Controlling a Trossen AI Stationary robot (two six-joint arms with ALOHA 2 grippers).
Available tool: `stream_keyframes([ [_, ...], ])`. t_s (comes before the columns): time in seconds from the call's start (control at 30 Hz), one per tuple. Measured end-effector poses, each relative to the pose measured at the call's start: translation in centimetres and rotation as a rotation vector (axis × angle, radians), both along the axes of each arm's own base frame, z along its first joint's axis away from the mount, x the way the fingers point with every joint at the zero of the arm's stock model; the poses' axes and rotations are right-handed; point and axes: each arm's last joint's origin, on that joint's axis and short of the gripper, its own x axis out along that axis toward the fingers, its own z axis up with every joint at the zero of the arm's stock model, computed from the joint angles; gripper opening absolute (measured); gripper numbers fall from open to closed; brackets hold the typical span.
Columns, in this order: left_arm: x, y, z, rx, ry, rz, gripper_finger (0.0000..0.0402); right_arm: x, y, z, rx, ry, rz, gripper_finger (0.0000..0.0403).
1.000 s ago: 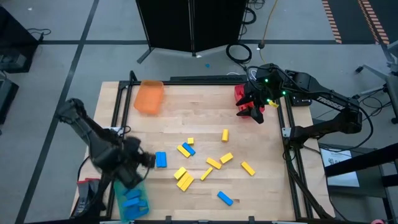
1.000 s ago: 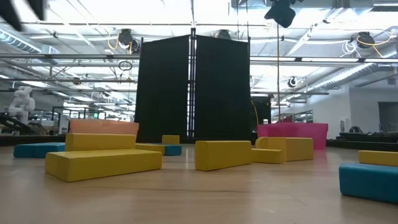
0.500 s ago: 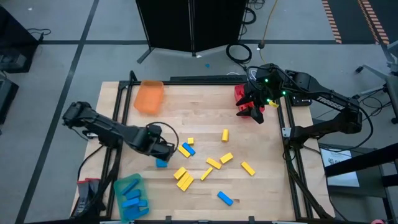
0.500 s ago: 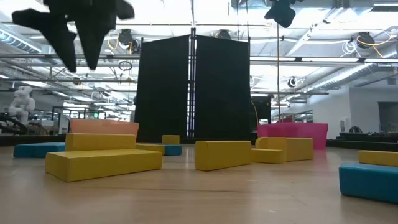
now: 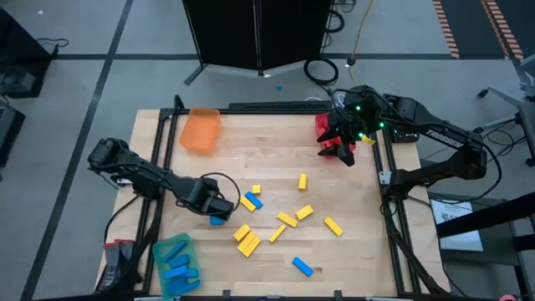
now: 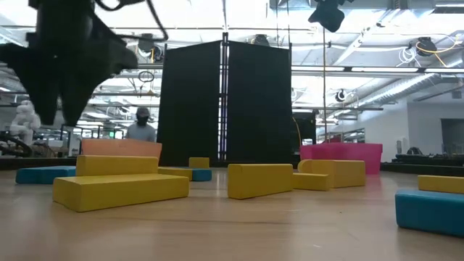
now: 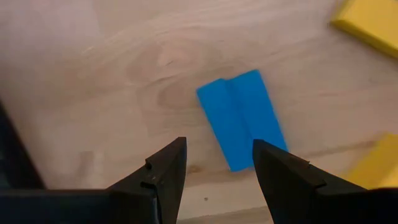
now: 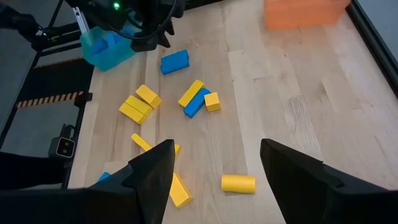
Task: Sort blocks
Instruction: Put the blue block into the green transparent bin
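Observation:
My left gripper (image 5: 219, 207) hangs open above two blue blocks lying side by side on the table's left-centre. In the left wrist view its two fingers (image 7: 168, 168) stand on either side of the near end of those blocks (image 7: 242, 127), which lie flat on the wood, untouched. The same gripper (image 6: 54, 109) shows dark at the low view's upper left. Several yellow blocks (image 5: 288, 219) and two more blue ones (image 5: 302, 267) lie scattered mid-table. My right gripper (image 5: 343, 155) waits open over the red tray (image 5: 324, 130) at the far right.
A teal tray (image 5: 174, 261) with blue blocks in it sits at the near left corner, and an orange tray (image 5: 201, 130) at the far left. Bare wood shows between the orange and red trays. A person (image 6: 141, 127) stands far behind the table.
My left gripper has swung from over the teal tray toward the table's right and far side, reaching the two blue blocks, then come down lower over them. The blocks have stayed where they were.

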Motion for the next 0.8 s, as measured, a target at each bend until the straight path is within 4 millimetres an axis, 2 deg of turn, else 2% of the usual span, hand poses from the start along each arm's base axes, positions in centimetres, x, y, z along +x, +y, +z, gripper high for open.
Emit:
stream_keyframes([
  [0.43,-0.4,0.2,-1.5,-0.002,-0.009,0.035,0.0191,0.0,0.0,0.0,-0.004,0.001,0.003,0.0235],
  [0.8,-0.8,0.3,-3.8,-0.022,-0.054,0.079,0.0191,-0.1,0.0,-0.1,-0.001,0.010,0.003,0.0235],
])
